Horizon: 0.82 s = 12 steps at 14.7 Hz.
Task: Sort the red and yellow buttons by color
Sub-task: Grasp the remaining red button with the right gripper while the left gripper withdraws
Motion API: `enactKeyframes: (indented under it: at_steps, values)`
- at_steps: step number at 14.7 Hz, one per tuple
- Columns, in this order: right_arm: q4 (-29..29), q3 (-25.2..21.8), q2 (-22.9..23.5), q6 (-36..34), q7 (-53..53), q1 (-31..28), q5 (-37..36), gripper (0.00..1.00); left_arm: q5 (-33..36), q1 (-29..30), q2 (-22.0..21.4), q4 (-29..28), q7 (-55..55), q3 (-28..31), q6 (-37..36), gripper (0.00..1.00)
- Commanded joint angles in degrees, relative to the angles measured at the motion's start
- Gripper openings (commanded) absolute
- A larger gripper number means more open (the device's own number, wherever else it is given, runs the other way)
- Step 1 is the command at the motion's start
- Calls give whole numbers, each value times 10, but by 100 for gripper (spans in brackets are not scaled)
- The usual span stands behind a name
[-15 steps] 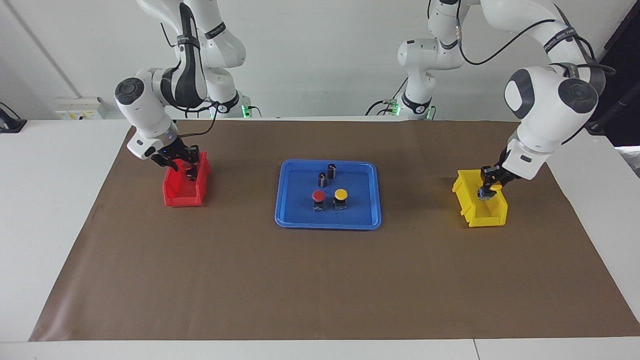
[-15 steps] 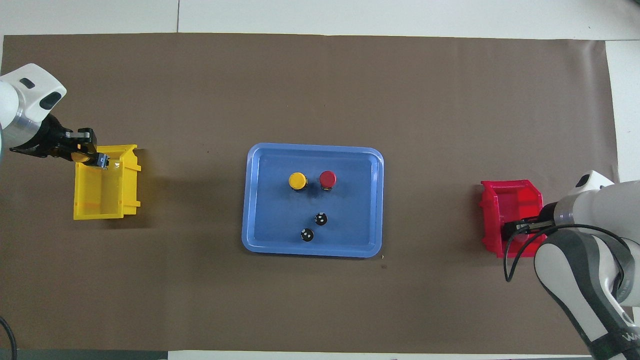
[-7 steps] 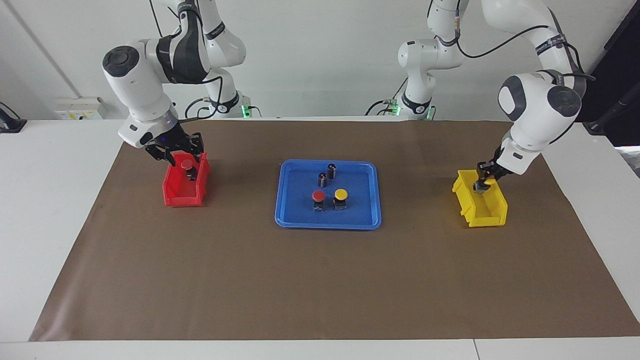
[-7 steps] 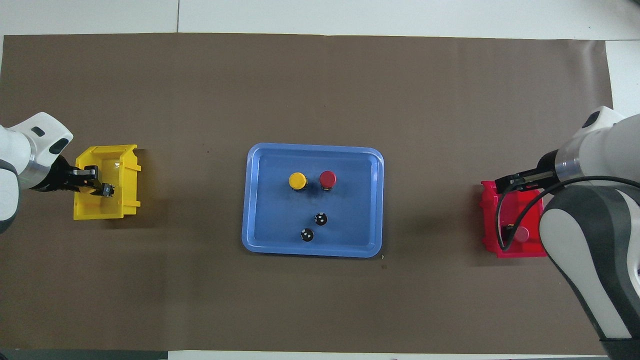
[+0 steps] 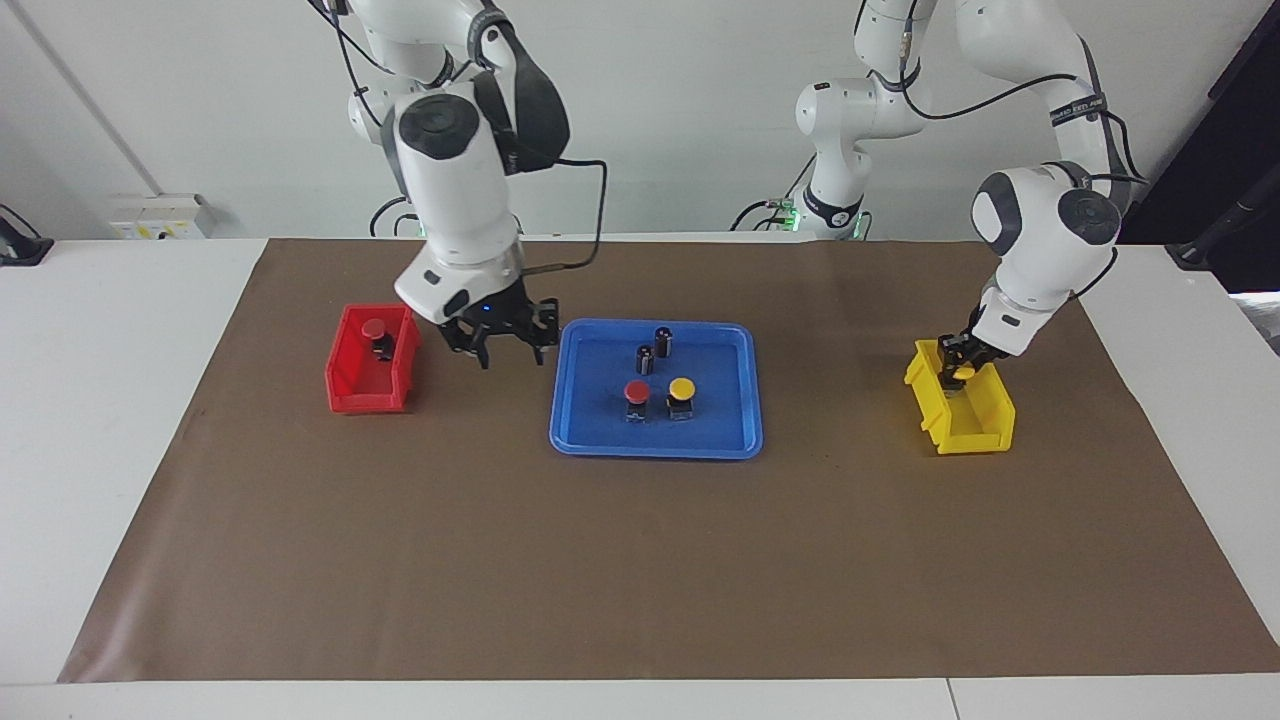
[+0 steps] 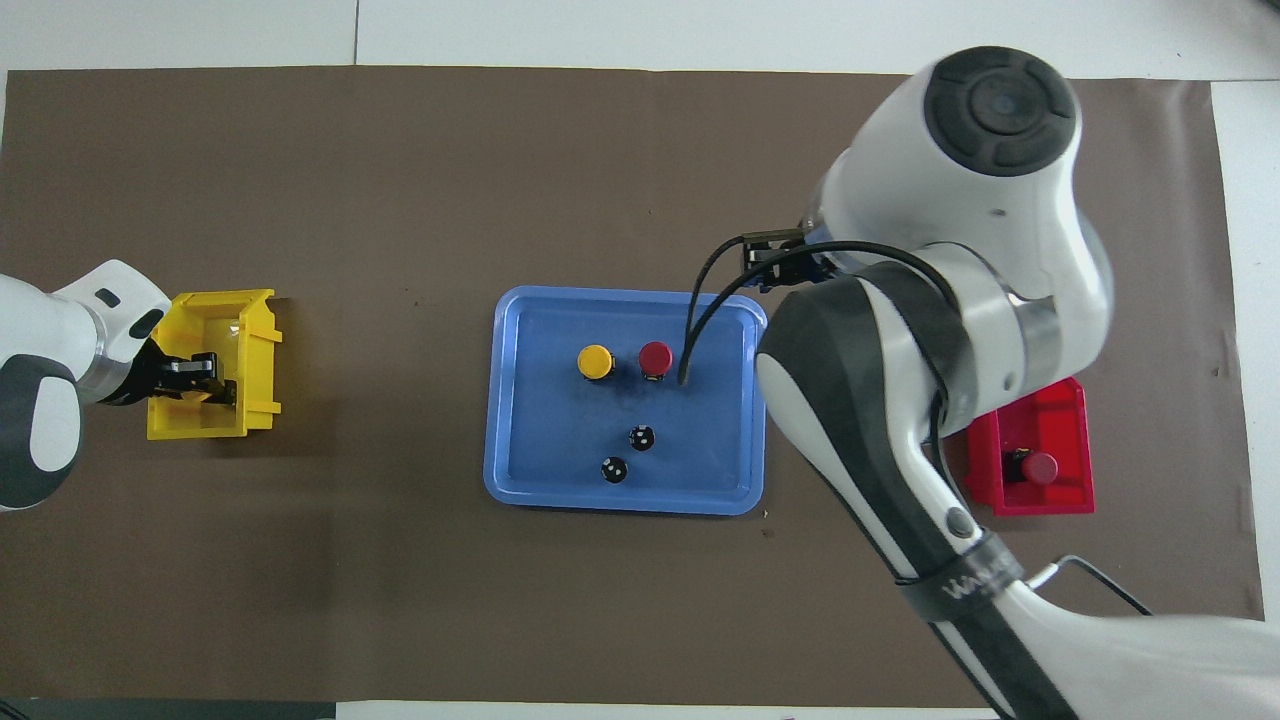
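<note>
One red button (image 5: 374, 328) lay in the red bin (image 5: 352, 398) — right gripper (image 5: 503, 352) had left it, jaws open, empty, now beside the blue tray (image 5: 655, 445) mid-table. Left gripper (image 5: 957, 371) still clamped a yellow button (image 5: 964, 374) over the yellow bin (image 5: 975, 425). One red, one yellow remained.

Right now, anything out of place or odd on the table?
Nothing stands out. One red button lies in the red bin. Another red button, a yellow one and two dark cylinders stand upright in the blue tray.

left hand (image 6: 195, 377) finger gap unreadable; right hand partly hidden overhead by arm.
</note>
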Motion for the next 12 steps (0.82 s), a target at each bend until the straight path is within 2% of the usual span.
enactKeyframes:
  at_steps: [1,3,4,6,8,10,12]
  values:
    - [71,-4,80,19,69,38,0,73,13,14,-20,-22,5,-7,15,20]
    - [52,-4,90,74,99,59,6,75,13,11,-18,-18,5,-7,14,70]
    - [37,-4,89,79,99,61,5,76,13,9,-16,-15,5,-7,13,77]
    - [12,-3,84,90,99,64,6,76,13,7,-16,0,3,-8,6,85]
    - [-35,2,66,115,98,65,7,75,13,7,-23,29,4,-9,-29,89]
    - [-75,10,53,140,100,65,11,75,12,7,-27,72,3,-10,-78,90]
    - [-99,15,46,161,104,65,11,75,4,7,-46,90,2,-13,-87,90]
